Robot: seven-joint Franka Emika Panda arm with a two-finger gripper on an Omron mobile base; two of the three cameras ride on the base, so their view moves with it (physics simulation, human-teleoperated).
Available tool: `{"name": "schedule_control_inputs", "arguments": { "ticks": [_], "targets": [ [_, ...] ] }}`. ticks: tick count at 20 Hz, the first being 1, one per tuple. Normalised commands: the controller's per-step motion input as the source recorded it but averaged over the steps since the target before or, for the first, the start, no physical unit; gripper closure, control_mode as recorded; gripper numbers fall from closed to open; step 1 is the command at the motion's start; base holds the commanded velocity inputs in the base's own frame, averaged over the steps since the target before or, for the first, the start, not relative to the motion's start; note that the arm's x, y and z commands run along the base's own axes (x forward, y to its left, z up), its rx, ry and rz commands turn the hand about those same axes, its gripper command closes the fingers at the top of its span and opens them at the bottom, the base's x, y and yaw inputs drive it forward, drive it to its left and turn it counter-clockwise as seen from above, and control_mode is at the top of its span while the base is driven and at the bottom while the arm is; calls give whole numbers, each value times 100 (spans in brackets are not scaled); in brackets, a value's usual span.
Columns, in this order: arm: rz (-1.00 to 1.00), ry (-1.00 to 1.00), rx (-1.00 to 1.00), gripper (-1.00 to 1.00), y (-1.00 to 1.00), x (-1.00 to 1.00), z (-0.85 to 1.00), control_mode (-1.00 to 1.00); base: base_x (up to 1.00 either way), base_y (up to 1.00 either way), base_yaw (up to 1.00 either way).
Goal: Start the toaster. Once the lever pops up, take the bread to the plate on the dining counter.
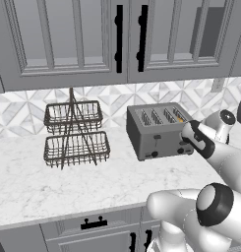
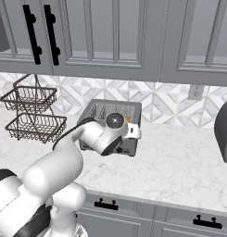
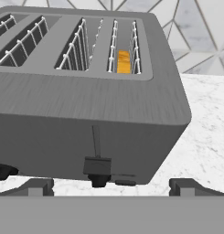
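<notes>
Your gripper (image 3: 109,186) is spread wide, holding nothing, low centre of the hand view, facing the toaster (image 3: 86,114). The bread (image 3: 124,61) sits in the rightmost slot. Check the lever (image 3: 97,164), seemingly already low, before pressing.

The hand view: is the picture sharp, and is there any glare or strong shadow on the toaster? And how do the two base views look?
Hand view: sharp and evenly lit, no glare; the toaster looks tilted because the camera is rolled, and the bread glows orange in the end slot. Left base view: flat light, no visible shadow under the wire basket rack. Right base view: the arm hides much of the toaster.
</notes>
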Motion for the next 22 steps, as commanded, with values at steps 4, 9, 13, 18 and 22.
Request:
{"name": "schedule_control_inputs", "arguments": {
  "ticks": [4,9,13,18,22],
  "targets": [
    [0,0,0,-100,0,0,0,-100,0,0,0],
    [0,0,0,-100,0,0,0,-100,0,0,0],
    [0,0,0,-100,0,0,0,-100,0,0,0],
    [0,0,0,-100,0,0,0,-100,0,0,0],
    [0,0,0,-100,0,0,0,-100,0,0,0]
  ]
}}
